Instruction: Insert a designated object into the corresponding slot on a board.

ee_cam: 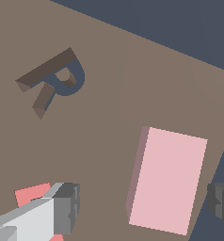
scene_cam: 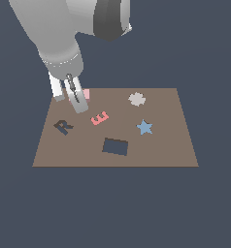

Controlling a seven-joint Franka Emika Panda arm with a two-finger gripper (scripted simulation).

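Approach to grasp: gripper [scene_cam: 76, 99] spread open over pink block [ee_cam: 166, 179], nothing held.
Left to right in exterior view: block at board's [scene_cam: 175, 145] far edge; navy slot [scene_cam: 115, 147] well apart. Centre fingers [ee_cam: 62, 209] astride block before closing.

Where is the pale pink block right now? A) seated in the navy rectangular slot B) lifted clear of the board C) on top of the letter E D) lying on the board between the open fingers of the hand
D: the wrist view shows the pink block flat on the board, the hand straddling it with fingers wide apart; the slot is empty.
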